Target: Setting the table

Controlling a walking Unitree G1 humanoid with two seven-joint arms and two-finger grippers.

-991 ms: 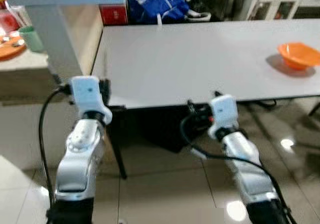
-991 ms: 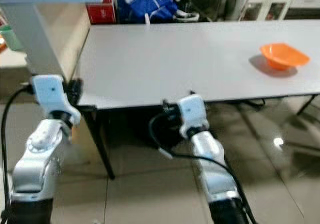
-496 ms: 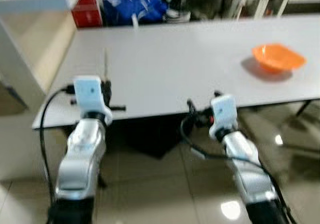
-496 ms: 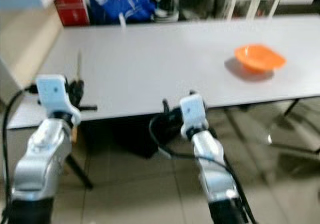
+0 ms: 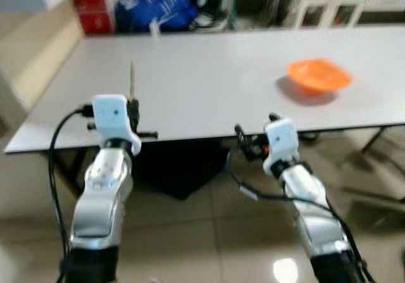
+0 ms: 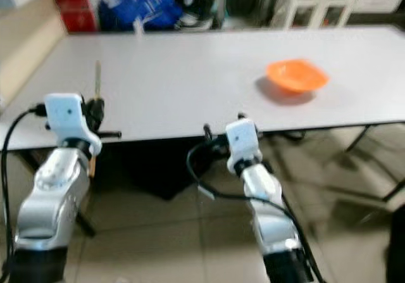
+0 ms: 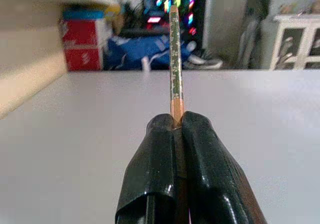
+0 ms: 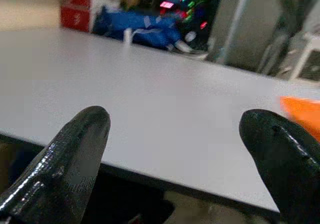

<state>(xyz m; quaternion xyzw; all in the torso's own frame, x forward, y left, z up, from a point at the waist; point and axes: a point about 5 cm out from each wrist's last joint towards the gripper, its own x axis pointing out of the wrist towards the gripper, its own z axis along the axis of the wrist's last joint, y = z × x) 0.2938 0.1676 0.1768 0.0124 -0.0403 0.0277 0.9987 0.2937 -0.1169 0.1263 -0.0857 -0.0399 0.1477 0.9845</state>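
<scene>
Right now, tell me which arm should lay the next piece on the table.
Left. The left gripper is shut on a chopstick at the table edge; the right gripper is open and holds nothing.

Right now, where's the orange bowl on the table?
The orange bowl sits on the grey table, toward the robot's right, ahead of the open right gripper and across from the chopstick clamped in the left gripper.

Head views soft with motion blur. Even indoor light, moderately bright. Glare spot on floor (image 5: 286, 271). Bowl (image 5: 318, 76) casts a soft shadow on table (image 5: 209, 87). Wrist views: background out of focus, coloured lights smeared.
</scene>
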